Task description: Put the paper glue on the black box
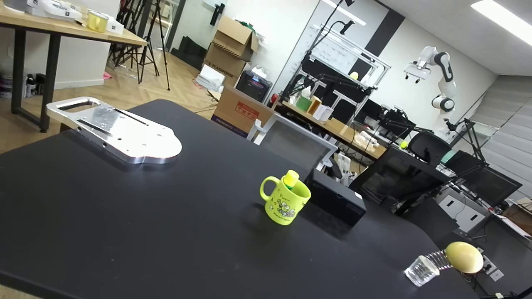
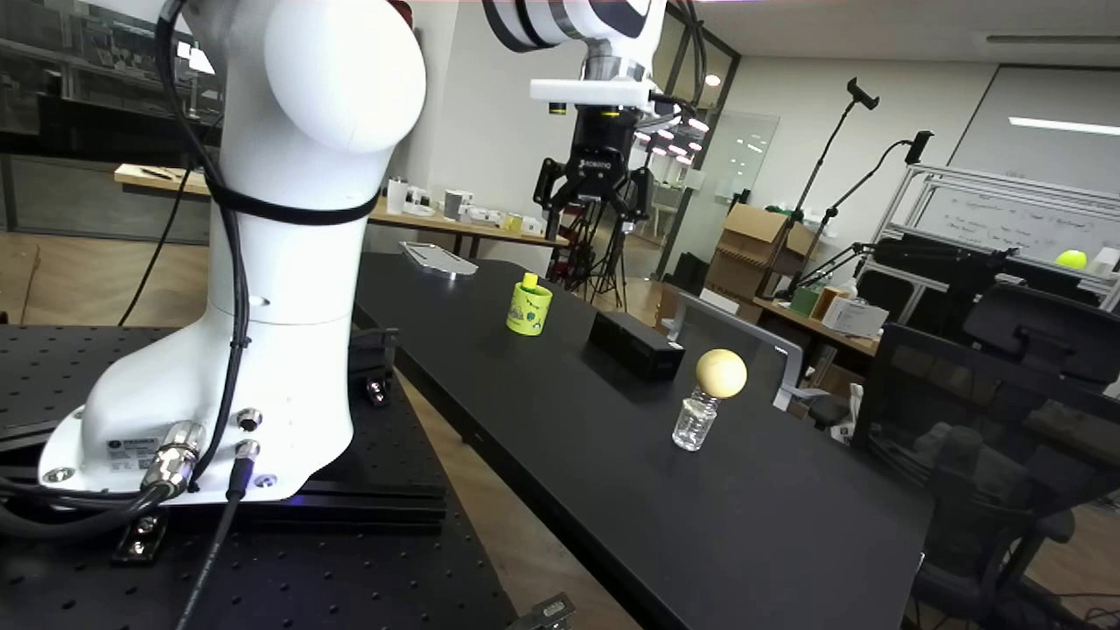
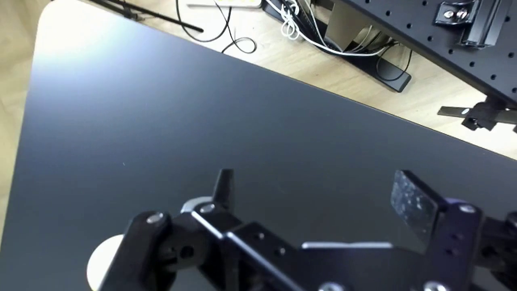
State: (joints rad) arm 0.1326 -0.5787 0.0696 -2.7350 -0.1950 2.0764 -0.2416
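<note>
The yellow-green mug point(image 1: 284, 209) stands upright on the dark table; it also shows in an exterior view point(image 2: 528, 313). A stick with a yellow top point(image 1: 291, 177) pokes out of it, with a little green below. Its lower part is hidden in the mug. No orange-red end shows, so I cannot tell for sure whether it is the paper glue. The black box point(image 1: 337, 197) lies beside the mug, and also shows in an exterior view point(image 2: 636, 344). Nothing lies on its top. My gripper point(image 2: 589, 231) is open and empty, high above the table; its spread fingers show in the wrist view point(image 3: 313, 182).
A flat metallic tray point(image 1: 124, 128) lies at the table's far end. A yellow ball point(image 1: 464, 257) on a spring stands in a glass jar point(image 2: 696, 426). A pale round thing point(image 3: 101, 260) is partly behind my gripper. A mesh chair point(image 1: 291, 143) stands behind the box.
</note>
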